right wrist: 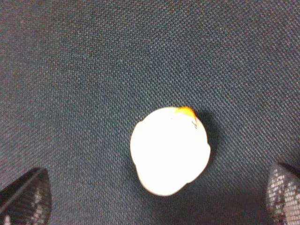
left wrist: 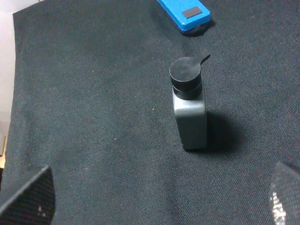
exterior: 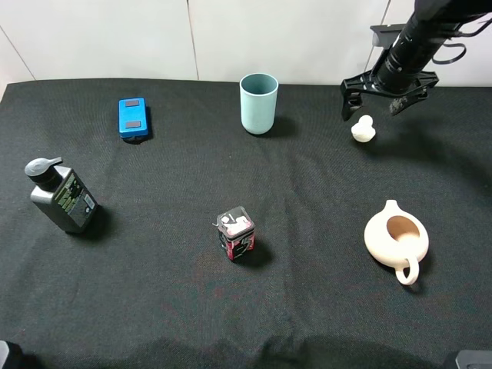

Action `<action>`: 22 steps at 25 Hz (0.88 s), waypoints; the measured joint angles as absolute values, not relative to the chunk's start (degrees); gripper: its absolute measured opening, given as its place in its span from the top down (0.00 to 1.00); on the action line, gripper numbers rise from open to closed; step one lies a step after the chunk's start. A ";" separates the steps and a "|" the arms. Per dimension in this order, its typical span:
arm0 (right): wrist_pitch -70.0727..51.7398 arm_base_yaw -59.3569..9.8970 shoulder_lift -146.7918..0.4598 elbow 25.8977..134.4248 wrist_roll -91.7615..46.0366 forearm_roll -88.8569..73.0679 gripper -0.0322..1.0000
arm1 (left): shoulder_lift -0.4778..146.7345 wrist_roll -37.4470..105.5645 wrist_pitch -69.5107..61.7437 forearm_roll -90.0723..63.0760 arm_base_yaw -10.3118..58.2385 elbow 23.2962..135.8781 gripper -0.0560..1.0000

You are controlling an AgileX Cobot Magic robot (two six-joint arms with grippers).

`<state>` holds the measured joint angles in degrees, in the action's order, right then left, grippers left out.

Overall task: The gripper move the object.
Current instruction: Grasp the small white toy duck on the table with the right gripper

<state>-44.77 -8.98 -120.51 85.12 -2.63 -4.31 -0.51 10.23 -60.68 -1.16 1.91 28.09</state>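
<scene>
The right claw [exterior: 373, 105] — spread wide, holding nothing — hangs over the object [exterior: 363, 129] near the table's [exterior: 154, 300] far edge; a straight drop should bracket it.

You'll see the gripper [exterior: 372, 112] poised just over the object [exterior: 363, 129], its fingers spread wide. The object, a tiny cream-white lump with perhaps an orange beak, sits untouched.

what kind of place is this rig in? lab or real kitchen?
Most likely a lab test bench, not a kitchen: a black cloth covers the whole surface, plain white panels stand behind, and unrelated items, a cup, a pump bottle, a pitcher, sit spaced apart.
</scene>
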 joint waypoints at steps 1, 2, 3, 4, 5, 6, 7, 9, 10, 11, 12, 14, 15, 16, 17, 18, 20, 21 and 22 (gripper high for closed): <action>-44.35 -8.98 -120.85 85.12 -2.63 -4.31 0.30 | -0.51 10.23 -60.68 -1.16 1.91 28.09 0.03; -44.10 -8.98 -121.30 85.12 -2.63 -4.29 0.30 | -0.51 10.23 -60.68 -1.16 1.91 28.09 0.03; -43.77 -8.98 -121.79 85.12 -2.63 -4.25 0.30 | -0.51 10.23 -60.68 -1.16 1.91 28.09 0.03; -43.16 -8.98 -122.13 85.12 -2.63 -4.25 0.30 | -0.51 10.23 -60.68 -1.16 1.91 28.09 0.03; -42.76 -8.98 -122.56 85.12 -2.63 -4.25 0.30 | -0.51 10.23 -60.68 -1.16 1.91 28.09 0.03; -42.35 -8.98 -122.97 85.12 -2.63 -4.25 0.30 | -0.51 10.23 -60.68 -1.16 1.91 28.09 0.03; -41.80 -8.98 -123.28 85.12 -2.63 -4.25 0.30 | -0.51 10.23 -60.68 -1.16 1.91 28.09 0.03; -41.00 -8.98 -123.92 85.16 -2.63 -4.25 0.30 | -0.51 10.23 -60.68 -1.16 1.91 28.09 0.03; -40.58 -8.98 -124.28 85.16 -2.63 -4.25 0.30 | -0.51 10.23 -60.68 -1.16 1.91 28.09 0.03; -40.16 -8.98 -124.56 85.16 -2.63 -4.25 0.30 | -0.51 10.23 -60.68 -1.16 1.91 28.09 0.03; -40.01 -8.98 -125.09 85.16 -2.63 -4.25 0.30 | -0.51 10.23 -60.68 -1.16 1.91 28.09 0.03; -39.88 -8.98 -125.89 85.16 -2.63 -4.25 0.30 | -0.51 10.23 -60.68 -1.16 1.91 28.09 0.03; -39.88 -8.98 -126.24 85.16 -2.63 -4.25 0.30 | -0.51 10.23 -60.68 -1.16 1.91 28.09 0.03; -39.88 -8.98 -126.54 85.16 -2.63 -4.25 0.30 | -0.51 10.23 -60.68 -1.16 1.91 28.09 0.03; -39.88 -8.98 -126.81 85.16 -2.63 -4.25 0.30 | -0.51 10.23 -60.68 -1.16 1.91 28.09 0.03; -39.84 -8.98 -127.03 85.16 -2.63 -4.25 0.30 | -0.51 10.23 -60.68 -1.16 1.91 28.09 0.03; -39.82 -8.98 -127.22 85.16 -2.63 -4.25 0.30 | -0.51 10.23 -60.68 -1.16 1.91 28.09 0.03; -39.82 -8.98 -127.22 85.16 -2.63 -4.25 0.30 | -0.51 10.23 -60.68 -1.16 1.91 28.09 0.03; -39.82 -8.98 -127.22 85.16 -2.63 -4.25 0.30 | -0.51 10.23 -60.68 -1.16 1.91 28.09 0.03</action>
<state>-39.82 -8.98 -127.22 85.16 -2.63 -4.25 -0.51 10.23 -60.68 -1.16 1.91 28.09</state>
